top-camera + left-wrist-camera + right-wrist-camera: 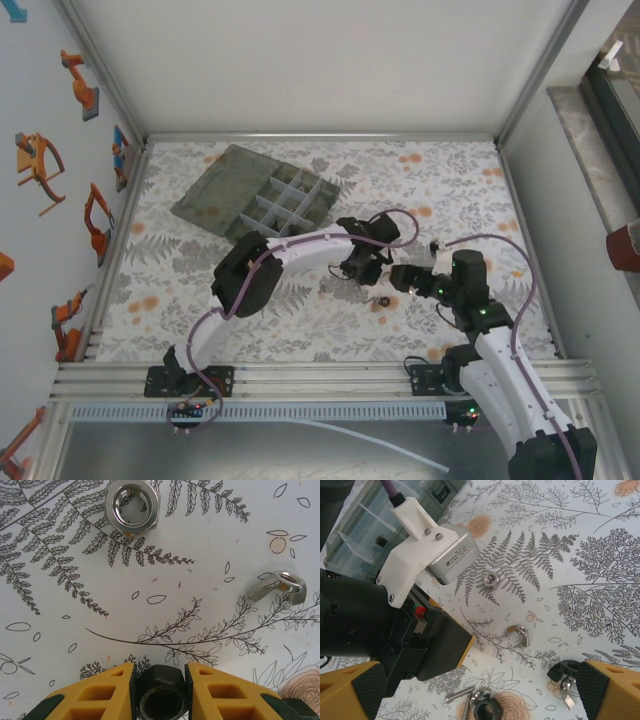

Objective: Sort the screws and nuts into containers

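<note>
The left gripper [160,674] has its yellow fingers [100,692] pressed against both sides of a black hex nut [163,700], gripping it low over the flowered table cover [210,535]. A silver hex nut [132,506] and a wing nut [281,586] lie just beyond. The right gripper [479,687] stands with its jaws wide apart beside it, near loose screws [459,696]. The organiser box [270,195] sits well apart at the far left, lid open
</note>
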Robot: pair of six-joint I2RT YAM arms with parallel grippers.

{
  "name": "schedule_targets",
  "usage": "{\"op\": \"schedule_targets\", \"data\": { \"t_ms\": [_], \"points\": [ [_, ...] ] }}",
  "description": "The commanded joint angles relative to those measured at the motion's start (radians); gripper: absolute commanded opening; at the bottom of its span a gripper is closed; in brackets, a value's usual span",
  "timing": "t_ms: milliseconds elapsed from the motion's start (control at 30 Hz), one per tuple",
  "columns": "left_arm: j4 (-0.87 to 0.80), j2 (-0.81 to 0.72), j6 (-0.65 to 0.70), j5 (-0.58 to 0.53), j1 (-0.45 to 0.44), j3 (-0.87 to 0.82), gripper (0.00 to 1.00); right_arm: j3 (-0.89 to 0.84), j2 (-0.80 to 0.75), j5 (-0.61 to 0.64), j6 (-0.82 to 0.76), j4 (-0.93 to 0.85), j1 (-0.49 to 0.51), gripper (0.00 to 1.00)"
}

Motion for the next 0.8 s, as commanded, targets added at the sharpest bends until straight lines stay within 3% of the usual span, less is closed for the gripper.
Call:
{"op": "schedule_targets", "data": {
  "t_ms": [0,67,167,400,600,767],
  "points": [
    [-0.006,-0.017,-0.013,0.037,0.020,0.005,0.22,-0.008,0.000,0.003,0.001,0.005,0.005,0.99],
    [0.022,-0.053,-0.019,0.098,0.057,0.023,0.22,-0.003,0.018,0.001,0.001,0.009,0.006,0.99],
    [0.024,-0.109,-0.012,0.101,0.105,0.046,0.21,0.007,0.051,-0.003,-0.002,0.021,0.006,0.99],
    [0.016,-0.299,0.011,-0.024,0.222,-0.109,0.21,0.084,0.247,-0.081,-0.051,0.150,0.007,0.98],
    [0.009,-0.497,0.012,-0.118,0.354,-0.338,0.21,0.098,0.353,-0.124,0.028,0.346,0.019,0.98],
    [-0.048,-0.562,-0.002,-0.201,0.439,-0.437,0.21,0.137,0.439,-0.138,0.043,0.406,0.055,0.97]
  ]
}}
